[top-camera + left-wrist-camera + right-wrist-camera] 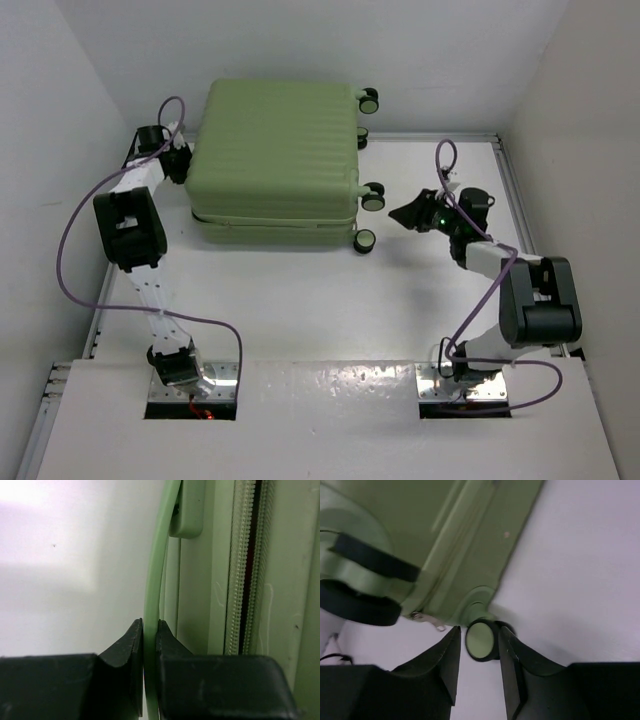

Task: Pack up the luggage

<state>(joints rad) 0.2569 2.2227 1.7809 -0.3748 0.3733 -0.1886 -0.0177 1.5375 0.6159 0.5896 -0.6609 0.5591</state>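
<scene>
The luggage (275,150), a pale-green ribbed hard-shell suitcase, lies flat with its lid down at the back of the table. Its black caster wheels (372,198) point right. My left gripper (183,160) is at its left side, shut on a thin green handle strap (155,570) that runs between the pads (150,630). My right gripper (400,214) hovers just right of the wheels. In the right wrist view its jaws (480,628) stand open with nothing between them, and one wheel (481,641) shows just beyond the fingertips. A metal zip pull (427,621) hangs nearby.
White walls close in the table on the left, back and right. The suitcase's zip (245,580) runs along its side beside the handle, with a dark gap between its two rows of teeth. Bare white tabletop (300,310) lies between the suitcase and the arm bases.
</scene>
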